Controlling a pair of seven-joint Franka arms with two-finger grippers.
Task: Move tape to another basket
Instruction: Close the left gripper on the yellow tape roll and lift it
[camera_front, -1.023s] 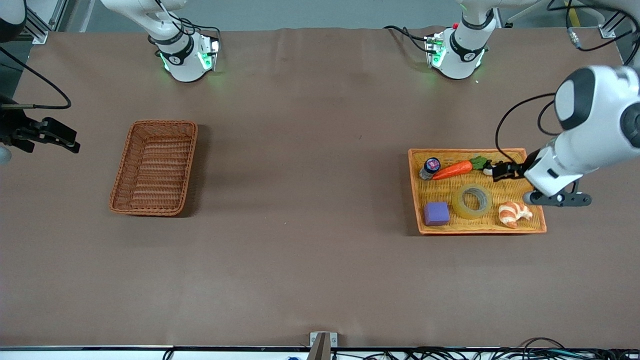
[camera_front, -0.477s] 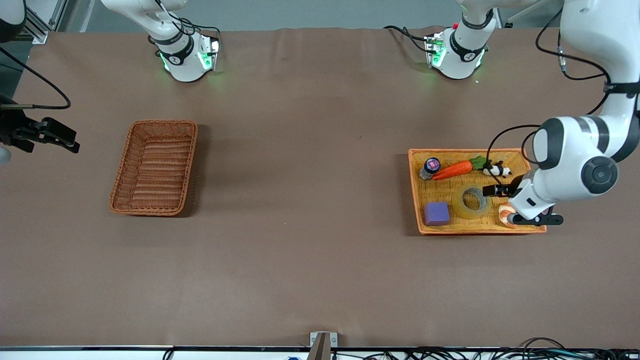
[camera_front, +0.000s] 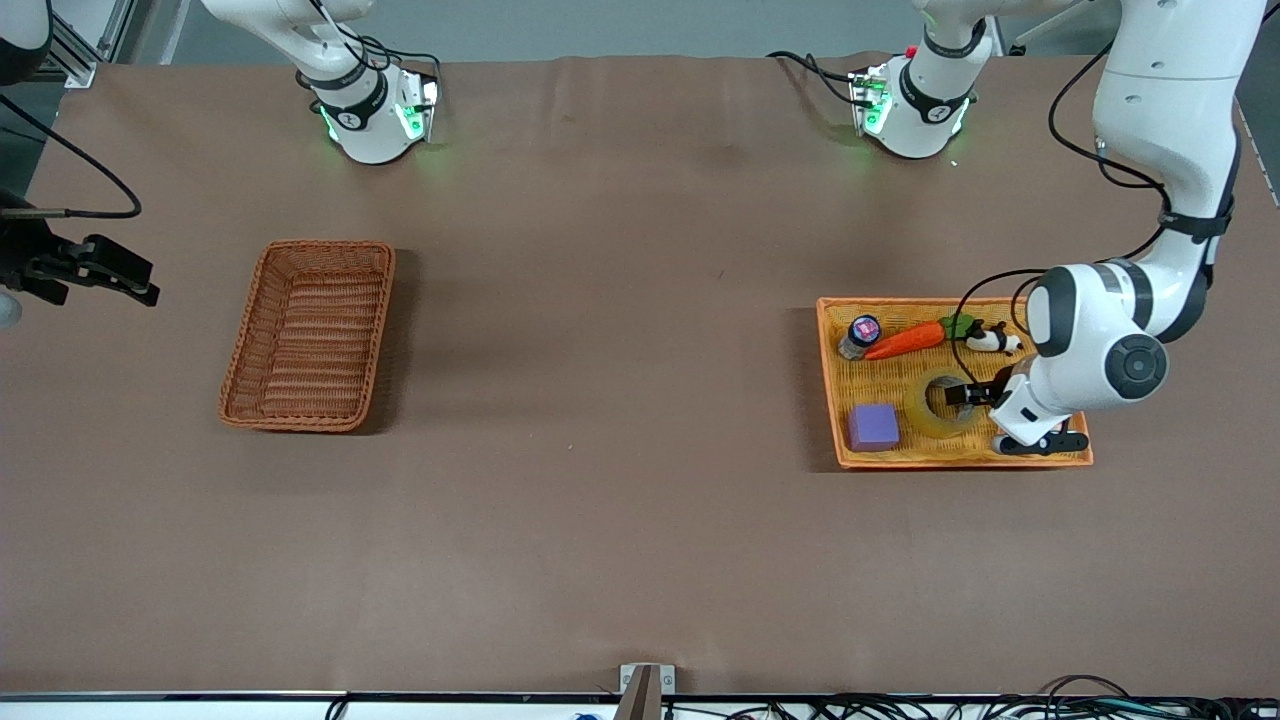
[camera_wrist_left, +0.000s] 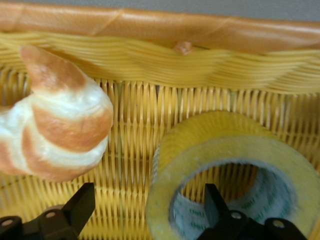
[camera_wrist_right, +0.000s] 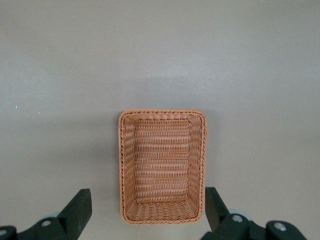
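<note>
Jaws spread, the left gripper (camera_wrist_left: 147, 212) straddles the tape's (camera_wrist_left: 235, 170) wall, one finger in its hole, one outside beside the croissant (camera_wrist_left: 57, 130); only the left wrist view shows this. The tape lies in the orange tray (camera_front: 1000, 457) by the rim nearer the front camera. Waiting over bare tabletop, the right gripper (camera_wrist_right: 147, 212) is also spread, the basket (camera_front: 308, 335) below.
</note>
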